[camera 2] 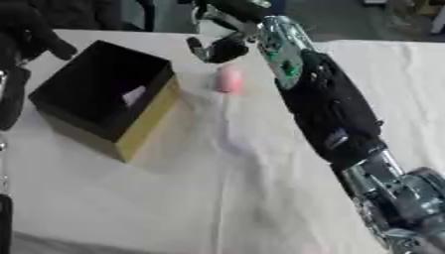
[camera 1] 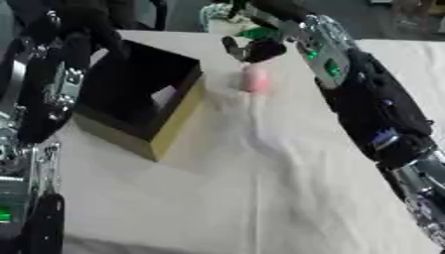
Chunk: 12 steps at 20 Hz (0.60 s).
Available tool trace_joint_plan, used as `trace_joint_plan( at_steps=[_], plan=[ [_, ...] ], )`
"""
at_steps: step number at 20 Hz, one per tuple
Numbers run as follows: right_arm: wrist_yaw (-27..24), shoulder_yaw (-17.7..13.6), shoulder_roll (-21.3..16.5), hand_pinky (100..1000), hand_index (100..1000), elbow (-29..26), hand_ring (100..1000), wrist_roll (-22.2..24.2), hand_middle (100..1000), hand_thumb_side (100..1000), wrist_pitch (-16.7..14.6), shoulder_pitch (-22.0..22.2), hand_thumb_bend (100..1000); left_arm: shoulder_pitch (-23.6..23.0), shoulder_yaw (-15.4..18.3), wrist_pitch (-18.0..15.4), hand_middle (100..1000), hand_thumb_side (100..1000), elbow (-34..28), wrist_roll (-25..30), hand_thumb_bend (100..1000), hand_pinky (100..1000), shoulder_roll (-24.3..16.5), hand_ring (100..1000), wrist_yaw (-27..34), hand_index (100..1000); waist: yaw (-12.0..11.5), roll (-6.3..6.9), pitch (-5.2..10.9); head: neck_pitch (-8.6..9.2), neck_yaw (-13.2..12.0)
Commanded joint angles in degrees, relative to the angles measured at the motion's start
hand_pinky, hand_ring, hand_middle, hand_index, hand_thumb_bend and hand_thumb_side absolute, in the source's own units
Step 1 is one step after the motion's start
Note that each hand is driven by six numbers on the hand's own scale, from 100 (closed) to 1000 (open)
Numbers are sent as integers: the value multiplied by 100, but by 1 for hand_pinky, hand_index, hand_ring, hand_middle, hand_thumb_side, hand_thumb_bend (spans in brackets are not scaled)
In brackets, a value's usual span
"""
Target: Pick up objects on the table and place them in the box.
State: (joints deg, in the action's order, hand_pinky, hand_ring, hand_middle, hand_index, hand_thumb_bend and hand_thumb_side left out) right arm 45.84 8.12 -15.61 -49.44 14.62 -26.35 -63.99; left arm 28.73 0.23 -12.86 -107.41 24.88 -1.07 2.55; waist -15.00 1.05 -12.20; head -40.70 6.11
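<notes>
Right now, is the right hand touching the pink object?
Apart. In the right eye view a strip of white cloth shows between the right hand and the pink object, which lies on the table beside the box.

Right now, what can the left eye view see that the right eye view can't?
Only the left eye view shows the long stretch of the left arm down the picture's left side, and a green thing past the table's far edge. Only the right eye view shows more of the bare white tablecloth on the right. Both share the black box with its tan side, the pink object lying on the cloth beside it, and the right hand hovering just beyond the pink object, fingers curled, holding nothing.
</notes>
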Motion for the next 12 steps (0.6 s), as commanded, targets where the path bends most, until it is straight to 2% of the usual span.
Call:
trace_joint_plan(
  at_steps=[1,7,12],
  plan=[
    [16,-123,-121,903,1000,203,785,-101,927,384,19,-102,100,85,36,-40,551,523,-32,12,100,634,-73,533,0,747,-20,32,82,47,-14],
    [172,-219,-93,906,1000,595,783,-191,920,453,75,-67,100,97,40,-61,551,528,-11,45,100,634,-70,533,-1,750,-25,60,53,19,-50],
    [501,-230,-41,903,1000,790,794,-170,925,435,103,-31,100,103,47,-69,552,530,-8,66,100,634,-66,534,-4,752,-22,72,30,10,-70]
  ],
)
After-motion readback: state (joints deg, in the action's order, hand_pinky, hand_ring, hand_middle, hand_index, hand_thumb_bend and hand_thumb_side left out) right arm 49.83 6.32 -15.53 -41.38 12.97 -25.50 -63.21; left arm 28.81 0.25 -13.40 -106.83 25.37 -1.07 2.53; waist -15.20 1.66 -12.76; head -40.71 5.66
